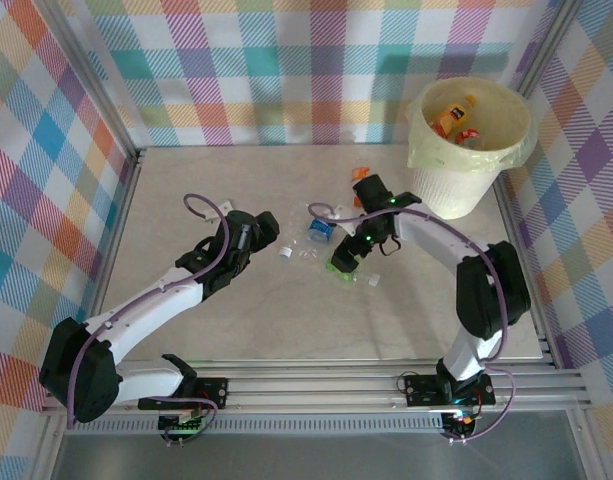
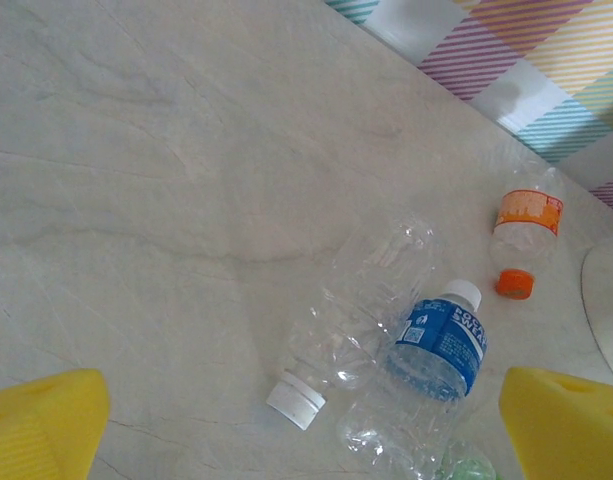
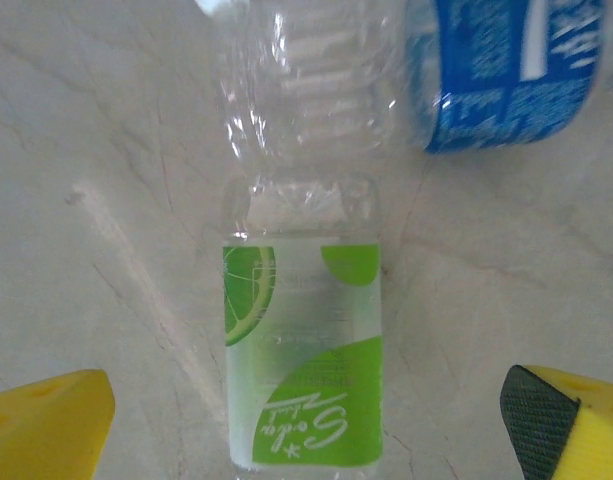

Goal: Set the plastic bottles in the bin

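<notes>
Plastic bottles (image 1: 319, 231) lie in a small cluster at the middle of the pale table (image 1: 186, 190), and a few more, one with an orange label, sit inside the bin (image 1: 456, 190) at the upper right of the overhead view. The left arm stretches low from the lower left diagonally up toward the centre, and the left gripper (image 1: 266, 232) stops just left of the cluster. In its wrist view the left gripper (image 2: 304, 425) has its yellow pads (image 2: 41, 420) spread to the two lower corners, jaws wide apart and holding nothing. Ahead of them the clear bottle (image 2: 356, 320) with a white cap lies touching the blue-label bottle (image 2: 436, 350). The orange-label bottle (image 2: 526, 235) lies apart at the upper right. The right arm rises from the lower right, folds at its elbow near the right edge and reaches back left, with the right gripper (image 1: 358, 245) angled down over the lime-label bottle (image 1: 341, 262). In the right wrist view that bottle (image 3: 301, 350) lies lengthwise at centre frame. The right gripper (image 3: 306, 430) stands fully spread on either side of it, pads (image 3: 46, 420) in the lower corners and clear of the plastic. The blue-label bottle (image 3: 506, 70) shows at the upper right.
</notes>
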Robot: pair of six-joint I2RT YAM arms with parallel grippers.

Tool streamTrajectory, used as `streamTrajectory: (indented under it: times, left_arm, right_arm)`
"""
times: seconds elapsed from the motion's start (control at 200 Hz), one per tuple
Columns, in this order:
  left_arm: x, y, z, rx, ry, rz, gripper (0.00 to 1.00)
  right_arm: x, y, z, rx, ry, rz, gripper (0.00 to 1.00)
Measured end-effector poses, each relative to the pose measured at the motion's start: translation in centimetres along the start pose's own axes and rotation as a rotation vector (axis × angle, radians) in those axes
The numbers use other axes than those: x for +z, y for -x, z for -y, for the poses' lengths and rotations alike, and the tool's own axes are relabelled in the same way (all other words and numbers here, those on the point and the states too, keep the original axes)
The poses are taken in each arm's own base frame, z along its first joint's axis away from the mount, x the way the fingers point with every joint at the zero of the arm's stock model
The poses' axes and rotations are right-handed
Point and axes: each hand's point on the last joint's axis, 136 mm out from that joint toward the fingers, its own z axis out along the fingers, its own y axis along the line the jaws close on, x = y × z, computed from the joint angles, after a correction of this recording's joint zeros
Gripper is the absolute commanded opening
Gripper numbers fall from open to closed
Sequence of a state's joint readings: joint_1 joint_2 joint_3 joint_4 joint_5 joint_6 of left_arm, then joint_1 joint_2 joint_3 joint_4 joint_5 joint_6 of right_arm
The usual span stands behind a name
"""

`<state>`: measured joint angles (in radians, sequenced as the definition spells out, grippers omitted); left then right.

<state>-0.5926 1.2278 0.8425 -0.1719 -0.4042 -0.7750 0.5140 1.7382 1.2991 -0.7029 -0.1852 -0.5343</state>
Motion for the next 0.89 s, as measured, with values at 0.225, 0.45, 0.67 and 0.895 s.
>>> streamTrajectory:
  times: [0.225, 0.45, 0.67, 0.895]
  left_arm:
    - [0.0, -0.1, -0.2, -0.010, 0.011, -0.001, 1.00]
    - [0.0, -0.1, -0.3, -0.014, 0.013, 0.000, 1.00]
    - [0.2, -0.3, -0.4, -0.014, 0.019, -0.005, 1.00]
    - [0.6, -0.7, -0.5, -0.008, 0.029, -0.017, 1.00]
  right_arm:
    - [3.7, -1.7, 0.1, -0.048, -0.033, -0.127, 0.97]
    - [5.9, -2.6, 0.1, -0.082, -0.056, -0.194, 0.80]
    - [6.2, -2.7, 0.1, -0.091, -0.073, -0.197, 0.59]
    - [4.5, -2.9, -0.2, -0.086, -0.097, -0.174, 0.44]
